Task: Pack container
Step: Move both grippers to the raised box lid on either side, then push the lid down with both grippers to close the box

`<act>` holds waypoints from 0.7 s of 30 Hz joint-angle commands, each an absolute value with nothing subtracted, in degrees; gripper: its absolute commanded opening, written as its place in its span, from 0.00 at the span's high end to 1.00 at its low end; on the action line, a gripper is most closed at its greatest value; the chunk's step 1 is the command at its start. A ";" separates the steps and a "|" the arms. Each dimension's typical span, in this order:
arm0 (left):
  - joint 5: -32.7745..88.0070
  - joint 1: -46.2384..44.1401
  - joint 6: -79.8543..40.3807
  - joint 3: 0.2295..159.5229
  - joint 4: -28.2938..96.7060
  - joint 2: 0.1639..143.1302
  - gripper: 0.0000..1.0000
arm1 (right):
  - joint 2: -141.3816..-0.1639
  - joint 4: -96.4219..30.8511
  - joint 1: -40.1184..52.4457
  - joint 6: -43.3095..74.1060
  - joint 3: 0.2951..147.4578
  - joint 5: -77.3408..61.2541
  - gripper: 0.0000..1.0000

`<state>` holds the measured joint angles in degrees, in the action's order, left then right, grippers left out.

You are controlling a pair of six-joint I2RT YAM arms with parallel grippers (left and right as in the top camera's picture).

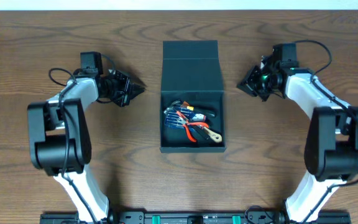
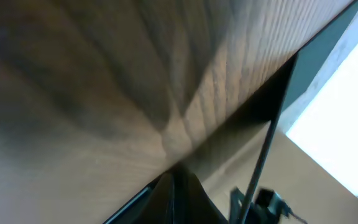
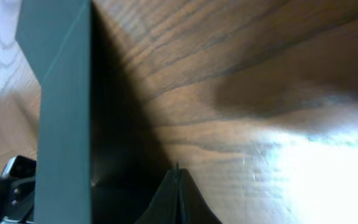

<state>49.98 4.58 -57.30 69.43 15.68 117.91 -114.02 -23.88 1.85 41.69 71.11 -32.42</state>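
Observation:
The dark container stands open at the table's middle, its flap lid folded back toward the far side. Inside lie hand tools: red-handled pliers and several smaller items. My left gripper is shut and empty, pointing at the box's left wall with a small gap. My right gripper is shut and empty, just right of the box. The left wrist view shows shut fingers near the box edge. The right wrist view shows shut fingers beside the box wall.
The wooden table surrounds the box. Both arm bases stand at the near edge, left and right. A pale strip runs along the table's far edge.

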 commanded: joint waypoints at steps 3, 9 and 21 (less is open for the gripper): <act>54.63 1.76 -58.19 73.47 14.66 120.16 0.95 | -118.30 -20.45 3.66 45.69 72.29 -38.02 0.99; 53.98 -1.43 -60.20 74.56 11.35 121.34 0.94 | -120.25 -17.87 5.56 46.92 72.29 -38.22 0.99; 53.30 -4.40 -60.29 74.56 10.02 123.59 0.94 | -120.66 -14.04 7.94 46.92 72.29 -38.37 0.99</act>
